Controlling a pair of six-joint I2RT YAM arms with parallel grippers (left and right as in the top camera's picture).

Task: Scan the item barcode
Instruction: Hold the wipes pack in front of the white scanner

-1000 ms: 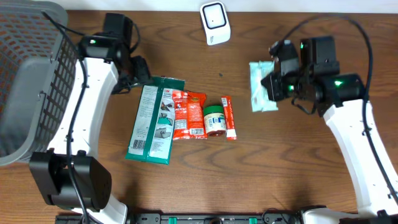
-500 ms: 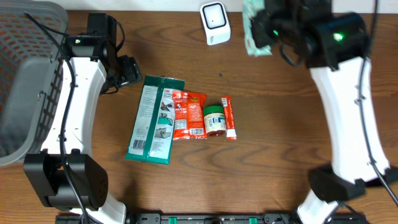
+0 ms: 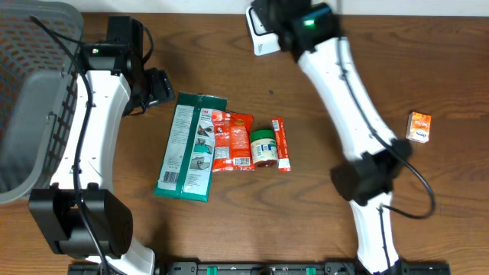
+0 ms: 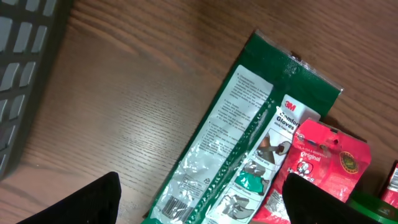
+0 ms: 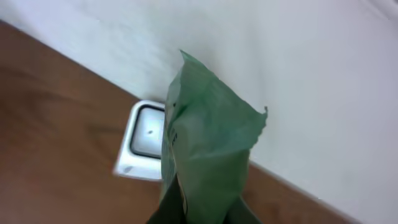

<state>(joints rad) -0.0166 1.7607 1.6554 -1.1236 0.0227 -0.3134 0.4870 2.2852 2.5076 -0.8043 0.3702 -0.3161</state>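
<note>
Swinging across from three o'clock, the right gripper (image 5: 202, 213) is clamping the pale green plastic pouch (image 5: 208, 143) over the white rectangular scanner (image 5: 144, 138) at twelve o'clock. Presenting is underway; next, its barcode probably needs turning toward the window. The left gripper (image 3: 157, 86) is hanging open.

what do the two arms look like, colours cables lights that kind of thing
The left arm and the right arm both have smooth white shells on the long links, with black joints and black jaws. A thin black cable runs along the left arm, and another loops out beside the right arm's lower joint. Each arm has a small green light near the wrist.
</note>
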